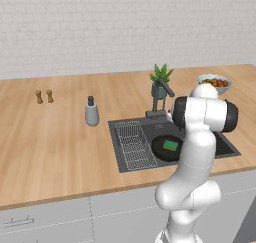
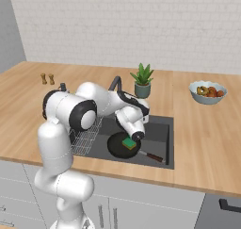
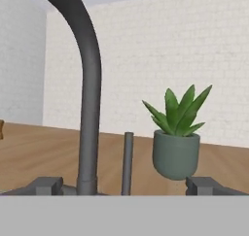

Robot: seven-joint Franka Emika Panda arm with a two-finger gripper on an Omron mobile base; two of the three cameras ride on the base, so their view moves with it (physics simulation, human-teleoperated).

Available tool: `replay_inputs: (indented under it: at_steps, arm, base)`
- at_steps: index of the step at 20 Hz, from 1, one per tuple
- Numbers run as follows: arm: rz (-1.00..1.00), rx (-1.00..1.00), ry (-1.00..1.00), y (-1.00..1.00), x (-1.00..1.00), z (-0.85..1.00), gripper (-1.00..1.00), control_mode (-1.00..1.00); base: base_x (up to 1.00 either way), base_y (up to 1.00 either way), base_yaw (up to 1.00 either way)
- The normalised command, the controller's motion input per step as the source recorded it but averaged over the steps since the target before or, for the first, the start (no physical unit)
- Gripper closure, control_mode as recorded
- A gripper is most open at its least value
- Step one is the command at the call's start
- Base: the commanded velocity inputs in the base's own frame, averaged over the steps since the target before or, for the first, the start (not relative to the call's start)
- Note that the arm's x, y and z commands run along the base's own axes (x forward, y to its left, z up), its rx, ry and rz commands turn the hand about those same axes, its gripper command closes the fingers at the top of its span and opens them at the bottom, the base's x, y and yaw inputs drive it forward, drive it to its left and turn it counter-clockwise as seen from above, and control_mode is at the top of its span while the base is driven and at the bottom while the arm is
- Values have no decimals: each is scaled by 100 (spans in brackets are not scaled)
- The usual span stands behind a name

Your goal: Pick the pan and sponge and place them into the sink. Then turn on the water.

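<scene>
Left base view. The pan [image 1: 166, 147] lies inside the sink [image 1: 129, 164], at about 3 o'clock from the wire rack [image 1: 132, 144], and the sponge [image 1: 170, 145] rests on the pan. Both objects thus appear already placed, so the step in hand is judged to be turning on the water. No stream falls from the faucet [image 1: 161, 98], which stands at 12 o'clock of the basin with the potted plant [image 1: 160, 80] just behind it. A fruit bowl [image 1: 214, 82] holding fruit sits at 2 o'clock on the counter [image 1: 50, 137]; a soap dispenser [image 1: 91, 112] and two small shakers [image 1: 44, 96] stand toward 10 o'clock.

Right base view. The pan's wooden handle [image 2: 151, 156] points toward 4 o'clock within the basin. The arm reaches over the sink toward the faucet, with the wrist above the pan. The fruit bowl stands well apart from the sink, at 2 o'clock.

Hand view. The gripper [image 3: 125, 185] is released, grasping nothing; its finger tips [image 3: 47, 185] stand wide apart at 7 and 5 o'clock, and the faucet's curved neck and its thin upright lever [image 3: 127, 162] rise between them. The plant appears beyond at 3 o'clock. The next move probably calls for advancing to the lever and pushing it aside, without striking the neck.
</scene>
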Motion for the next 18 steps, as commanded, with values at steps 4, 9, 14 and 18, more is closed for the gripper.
replay_inputs:
  at_steps: [4,9,14,18]
  arm:
    - [0,0,9,1,7,-8,-100,-100]
    - [-4,0,6,1,9,-1,-100,-100]
    - [-11,0,0,1,23,0,-100,-100]
    - [-8,0,0,6,27,0,-100,-100]
  base:
    - [0,0,0]
    - [0,0,0]
    - [0,0,0]
    - [0,0,0]
